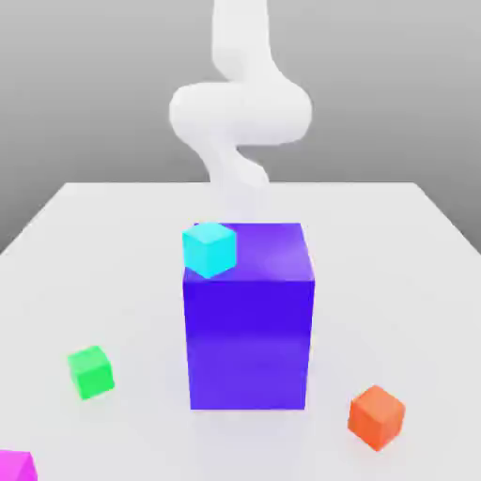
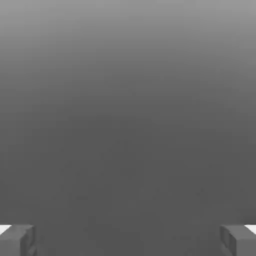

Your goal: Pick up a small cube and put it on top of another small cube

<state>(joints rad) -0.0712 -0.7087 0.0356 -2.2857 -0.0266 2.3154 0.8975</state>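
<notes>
My fingers (image 2: 128, 241) stand wide apart, as far as they go, and the space between them is empty; I hold nothing. In the hand view their tips sit facing each other across a plain dark grey expanse that grows paler away from them; what that surface is, I cannot tell.

In the exterior view my white arm (image 1: 241, 113) comes down on the far side of a big blue block (image 1: 248, 343), so the block stands between me and that viewpoint. On top of it, at the exterior view's left and by its near edge, sits a cyan cube (image 1: 209, 250).

The small magenta-pink cube (image 1: 15, 466) is well apart from my fingers, past the block from me, on the pale floor (image 1: 413, 310) at the exterior view's left; the picture's edge cuts it off. The green cube (image 1: 91, 372) lies nearer to me than the pink one, on that same side. Also beyond the block from me, but at the exterior view's right, is the orange cube (image 1: 377, 417), turned corner-on to that view.
</notes>
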